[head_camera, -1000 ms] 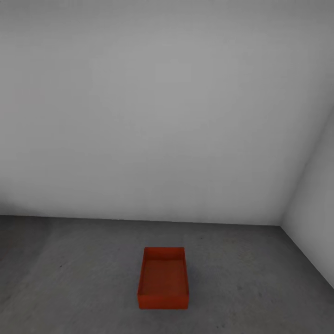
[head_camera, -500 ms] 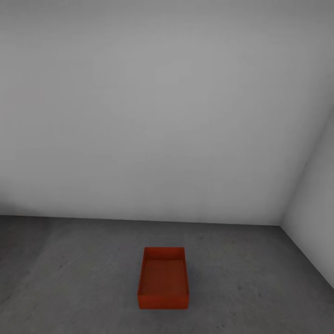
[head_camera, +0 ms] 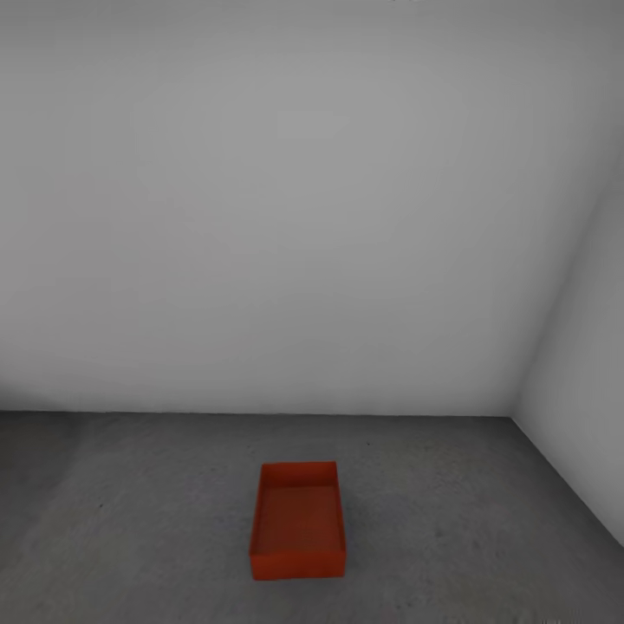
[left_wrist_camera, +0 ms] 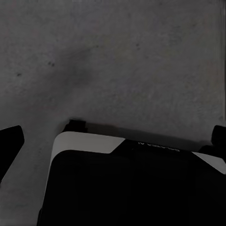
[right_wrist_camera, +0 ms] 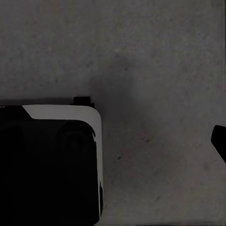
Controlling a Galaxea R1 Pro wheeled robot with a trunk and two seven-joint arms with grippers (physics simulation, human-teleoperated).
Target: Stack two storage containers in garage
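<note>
One orange-red storage container (head_camera: 297, 522) stands upright and empty on the garage's dark grey concrete floor (head_camera: 130, 520), a little way out from the white back wall. The second container is out of view. In the left wrist view my left gripper (left_wrist_camera: 113, 141) hangs open over bare concrete, its dark fingertips (left_wrist_camera: 9, 143) at the two sides of the picture with nothing between them. In the right wrist view my right gripper (right_wrist_camera: 113, 141) also looks open and holds nothing; one dark fingertip (right_wrist_camera: 220, 141) shows at the edge.
A plain white-grey wall (head_camera: 286, 217) closes the back, and a side wall (head_camera: 581, 390) meets it in a corner at the right. My own black-and-white base (left_wrist_camera: 132, 183) sits below both grippers, also as the base (right_wrist_camera: 47, 165) in the right wrist view.
The whole head picture has shifted slightly, so the camera has moved; the container and room corner now sit a bit further left. The container itself has not moved on the floor.
</note>
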